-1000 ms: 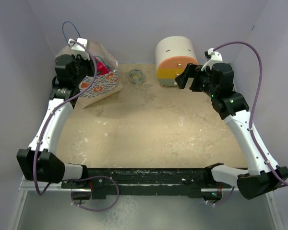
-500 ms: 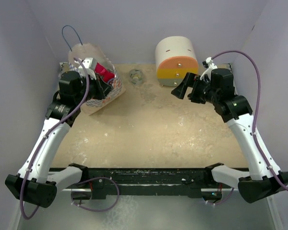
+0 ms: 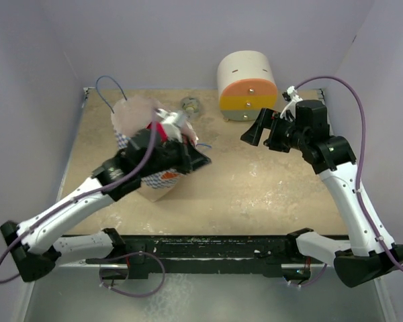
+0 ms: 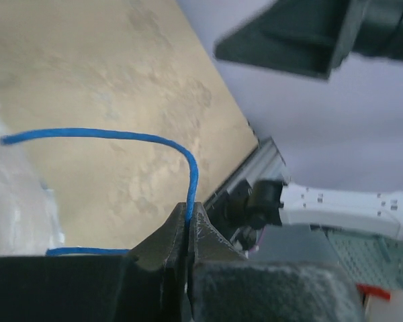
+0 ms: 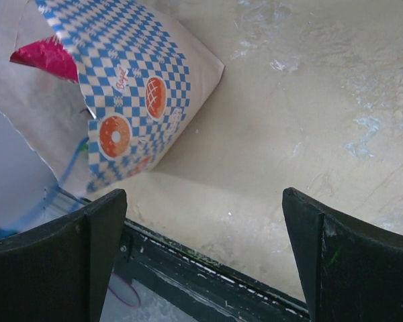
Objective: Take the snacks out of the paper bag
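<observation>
Bag [image 3: 136, 115] upright on table [image 3: 269, 188], left of middle; left tool [image 4: 188, 221] pinched tight on its blue cord [image 4: 121, 133].
Thin paper looks light, floppy and easy to tear; the cord is slack, so pulling it likely tilts the bag rather than steadies it. Snacks [image 5: 47, 57] glossy, probably slippery and crushable: best pinched by a crimped edge at the mouth. Right tool [image 5: 201, 255] spread wide, empty, off to the right.
</observation>
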Tool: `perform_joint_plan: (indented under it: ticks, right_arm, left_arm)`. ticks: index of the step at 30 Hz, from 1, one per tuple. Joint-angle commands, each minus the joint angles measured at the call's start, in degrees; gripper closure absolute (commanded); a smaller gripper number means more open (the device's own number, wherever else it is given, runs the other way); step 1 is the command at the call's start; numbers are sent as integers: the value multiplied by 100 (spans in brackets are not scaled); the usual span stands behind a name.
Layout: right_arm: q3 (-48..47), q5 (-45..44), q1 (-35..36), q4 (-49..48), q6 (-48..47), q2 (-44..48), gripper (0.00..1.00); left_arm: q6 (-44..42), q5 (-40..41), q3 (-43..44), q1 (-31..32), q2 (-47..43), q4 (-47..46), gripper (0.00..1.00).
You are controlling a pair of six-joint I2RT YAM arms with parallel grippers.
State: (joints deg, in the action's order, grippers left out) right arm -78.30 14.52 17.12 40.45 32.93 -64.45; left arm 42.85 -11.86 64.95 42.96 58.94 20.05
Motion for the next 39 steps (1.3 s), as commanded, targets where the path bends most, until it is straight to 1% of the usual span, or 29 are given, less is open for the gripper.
perform_joint_plan:
  ticks: [1, 5, 7, 9, 11, 12, 15, 16, 19, 20, 21, 22, 26, 27, 29, 32, 36, 39]
  right_arm:
    - [-246, -113, -7, 113, -195, 195, 0]
    - [-329, -531, -7, 346, -181, 281, 0]
    - [-451, -1116, -7, 533, 26, 336, 0]
    - [-626, -1569, -7, 678, 185, 370, 1]
    - [-767, -1670, -7, 674, 60, 382, 0]
    - [-801, -1540, -7, 618, -33, 395, 0]
    - [-730, -789, -7, 212, -413, 514, 0]
    - [-663, -585, -9, 62, -456, 563, 0]
    - [-551, -228, -7, -168, -473, 583, 0]
    - [-567, -195, -7, -158, -484, 544, 1]
    - [-611, -169, -7, -140, -493, 490, 1]
    - [-655, -130, -7, -108, -529, 441, 1]
    - [-780, -10, -7, -104, -573, 289, 0]
    - [-802, 15, -7, -123, -562, 271, 1]
    - [-853, 137, -7, -144, -551, 196, 0]
    - [-1012, 193, -7, -94, -537, 22, 0]
    - [-1031, 288, -7, -172, -411, -90, 0]
    - [-1001, 361, -7, -281, -352, -136, 0]
  left_arm:
    - [412, 1300, 565, 1690, 919, -1041, 100]
    - [399, 1463, 920, 1969, 1491, -1220, 100]
    - [327, 1558, 958, 1979, 1523, -1294, 100]
    - [158, 1704, 947, 1979, 1430, -1311, 92]
    - [-51, 1786, 977, 1978, 1328, -1216, 76]
    - [-148, 1825, 1039, 1975, 1282, -1049, 69]
    - [-500, 1952, 1310, 1960, 1121, -387, 41]
    - [-593, 2009, 1410, 1931, 1060, -100, 33]
    - [-919, 2013, 1633, 1766, 752, 810, 16]
    - [-1058, 1947, 1680, 1674, 600, 1099, 7]
    - [-1210, 1894, 1749, 1606, 438, 1349, 2]
    - [-1308, 1892, 1847, 1531, 269, 1612, 0]
    - [-1745, 1900, 2282, 1288, -285, 2493, 1]
    - [-1806, 2055, 2414, 1273, -336, 2717, 1]
    - [-1800, 2476, 2735, 1276, -339, 3168, 1]
    - [-1677, 3273, 3220, 1275, -217, 3579, 1]
    - [-1902, 4282, 3583, 1268, 28, 3786, 1]
    - [-2130, 4807, 3629, 1176, 133, 3697, 1]
